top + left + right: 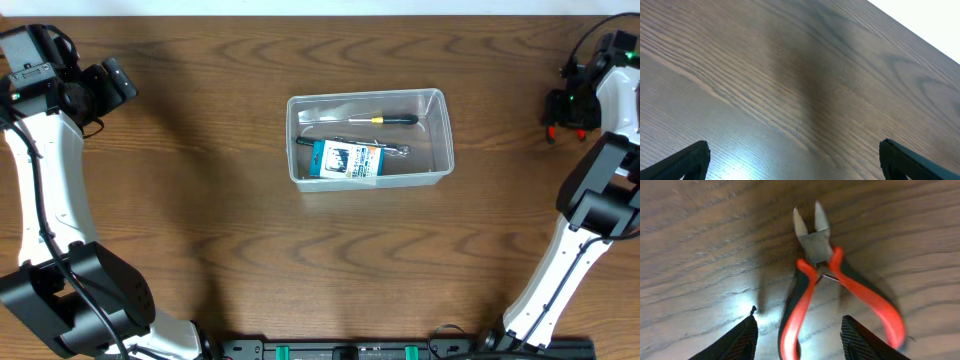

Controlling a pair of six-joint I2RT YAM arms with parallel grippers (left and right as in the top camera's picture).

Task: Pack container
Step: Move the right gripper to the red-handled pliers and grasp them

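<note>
Container (441, 120) at frame centre on the table (200, 200), holding a screwdriver (385, 119) and a packet (348, 160). Left hand (795, 160) spread wide, empty. Right hand (799, 340) open over cutters (816, 247), not gripping.

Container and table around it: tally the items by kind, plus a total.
Clear container: 1
Screwdriver, in the container: 1
Blue-and-white packet, in the container: 1
Red-handled cutters, on the table: 1
Total: 4
Metal glints beside the packet may be another tool; cannot tell, so not counted.
</note>
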